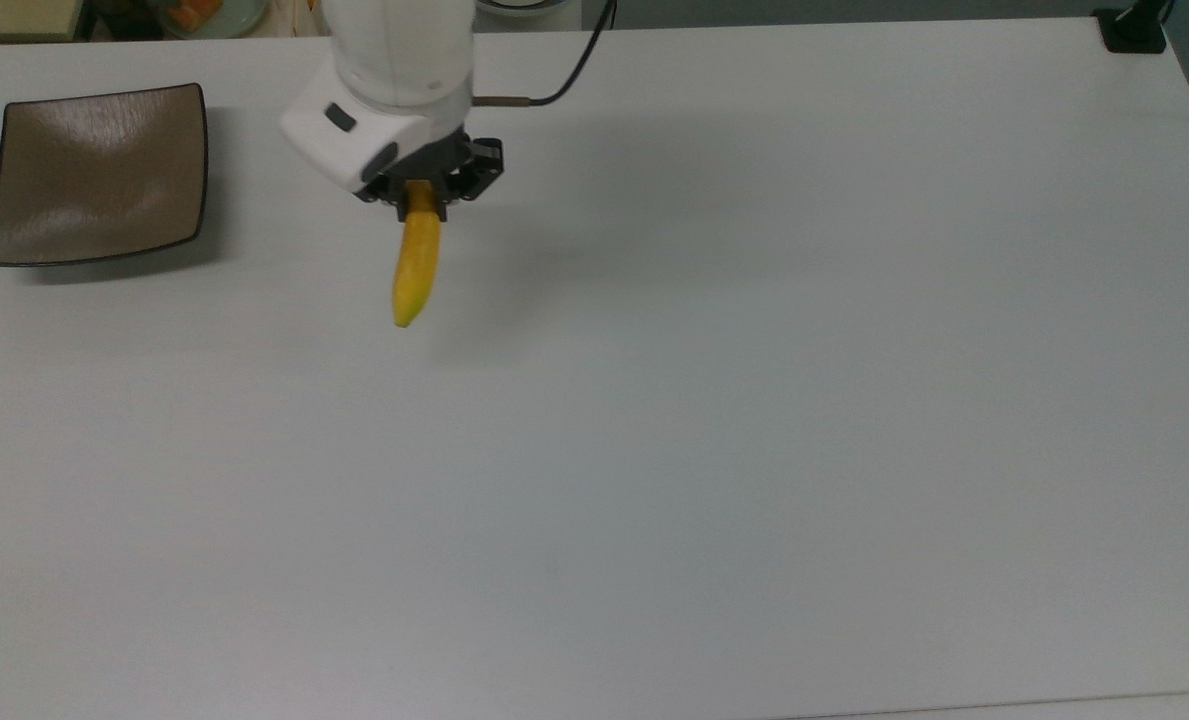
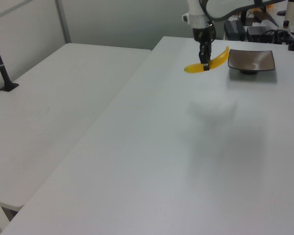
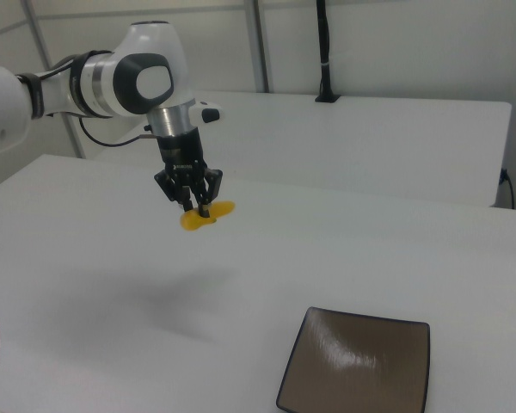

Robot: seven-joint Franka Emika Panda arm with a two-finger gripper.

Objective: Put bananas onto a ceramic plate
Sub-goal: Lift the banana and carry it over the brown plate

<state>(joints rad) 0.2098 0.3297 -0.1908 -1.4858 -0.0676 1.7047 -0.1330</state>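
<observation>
Banana (image 1: 415, 268) hangs in the air above the white table (image 1: 714, 420), and the gripper (image 1: 422, 205) is clamped on it near its middle. In the top view the fruit points down toward the top view's lower edge, and its upper part is hidden under the white wrist of the arm (image 1: 394, 90). The free tip reaches lower than the fingers and does not touch the table; a soft shadow lies on the surface just beside it.

In the left view the banana (image 2: 207, 62) looks like a curved yellow bow, with one end to the left view's left and the other end raised to the left view's right, close to the plate. The gripper (image 2: 205, 65) comes straight down onto it, and the two dark fingers are pressed on both sides of the fruit. In the right view the banana (image 3: 205, 215) is seen almost end-on below the gripper (image 3: 198, 206), and a faint shadow lies on the table under it.

The ceramic plate (image 1: 94, 175) stands at the top view's left, near the far edge of the table. It is square, brown and glossy, with a thin dark rim, and nothing lies in it. The banana is near it but apart from it, at the top view's right of the plate. In the left view the plate (image 2: 251, 60) is just beside the raised end of the banana. In the right view the plate (image 3: 357, 366) is at the lower right, well apart from the fruit.
</observation>
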